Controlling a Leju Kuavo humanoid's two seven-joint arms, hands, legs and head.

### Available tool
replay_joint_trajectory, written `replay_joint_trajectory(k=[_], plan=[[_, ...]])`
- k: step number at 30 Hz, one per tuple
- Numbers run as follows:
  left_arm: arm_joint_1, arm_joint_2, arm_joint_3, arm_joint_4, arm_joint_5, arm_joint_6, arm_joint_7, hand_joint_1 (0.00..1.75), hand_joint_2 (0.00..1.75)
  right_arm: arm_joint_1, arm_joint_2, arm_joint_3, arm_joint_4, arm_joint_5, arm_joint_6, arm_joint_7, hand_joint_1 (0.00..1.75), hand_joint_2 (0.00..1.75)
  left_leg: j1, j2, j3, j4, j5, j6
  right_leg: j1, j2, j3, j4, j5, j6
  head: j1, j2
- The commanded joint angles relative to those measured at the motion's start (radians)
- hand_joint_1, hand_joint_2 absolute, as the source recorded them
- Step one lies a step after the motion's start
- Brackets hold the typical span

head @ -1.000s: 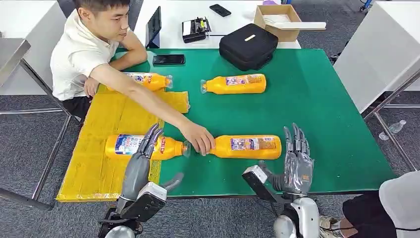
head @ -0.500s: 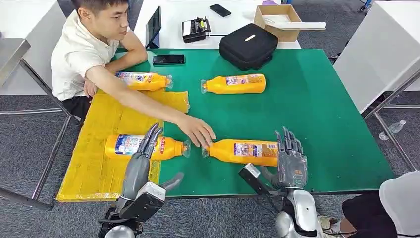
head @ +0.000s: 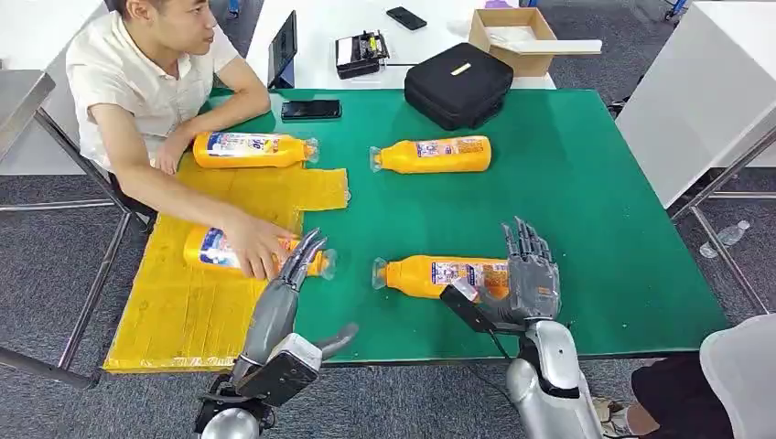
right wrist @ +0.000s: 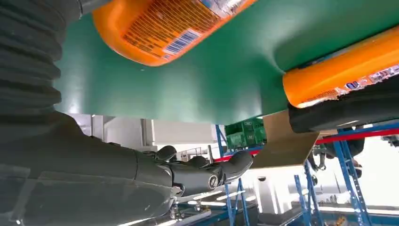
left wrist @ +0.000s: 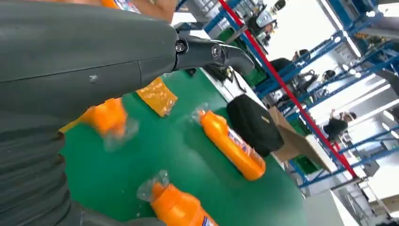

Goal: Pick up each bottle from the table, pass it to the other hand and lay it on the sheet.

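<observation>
Head view: near bottle (head: 448, 276) lies on green table (head: 586, 183), long axis across table, cap toward robot's left, base under right hand (head: 529, 282); fingers spread over it, not gripping. Left hand (head: 291, 274) released, fingers straight. Person's hand (head: 252, 253) on bottle on sheet (head: 197, 302).

Right wrist view: near bottle's base (right wrist: 164, 28) smooth plastic, glossy label; likely rigid, slippery, moderately heavy. Grasp mid-body.

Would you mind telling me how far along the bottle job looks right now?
Two bottles lie on the yellow sheet. The right hand is at the near bottle, not lifted. The far bottle waits; the left hand holds nothing.
</observation>
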State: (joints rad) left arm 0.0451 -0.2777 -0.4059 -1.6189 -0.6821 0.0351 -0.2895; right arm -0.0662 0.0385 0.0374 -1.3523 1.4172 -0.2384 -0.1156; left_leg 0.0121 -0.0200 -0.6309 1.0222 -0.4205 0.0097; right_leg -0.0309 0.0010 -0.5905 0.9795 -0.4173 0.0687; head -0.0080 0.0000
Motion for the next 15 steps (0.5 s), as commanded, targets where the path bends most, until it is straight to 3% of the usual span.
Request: replay_joint_trajectory(k=[1, 15], plan=[[-0.055, -0.041, -0.065, 0.130, 0.008, 0.011, 0.006, 0.00, 1.75, -0.105, -0.030, -0.040, 0.216, -0.035, 0.003, -0.015, 0.00, 1.75, 0.001, 0.000, 0.005, -0.001, -0.001, 0.001, 0.002, -0.001, 0.006, -0.002, -0.001, -0.004, 0.000, 0.000], [-0.055, -0.036, -0.076, 0.122, 0.008, 0.012, 0.006, 0.00, 1.75, -0.093, -0.014, -0.012, 0.254, -0.051, 0.020, -0.044, 0.00, 1.75, 0.001, 0.000, 0.006, 0.000, -0.001, 0.000, 0.001, -0.001, 0.006, -0.001, -0.001, -0.003, 0.000, 0.000]])
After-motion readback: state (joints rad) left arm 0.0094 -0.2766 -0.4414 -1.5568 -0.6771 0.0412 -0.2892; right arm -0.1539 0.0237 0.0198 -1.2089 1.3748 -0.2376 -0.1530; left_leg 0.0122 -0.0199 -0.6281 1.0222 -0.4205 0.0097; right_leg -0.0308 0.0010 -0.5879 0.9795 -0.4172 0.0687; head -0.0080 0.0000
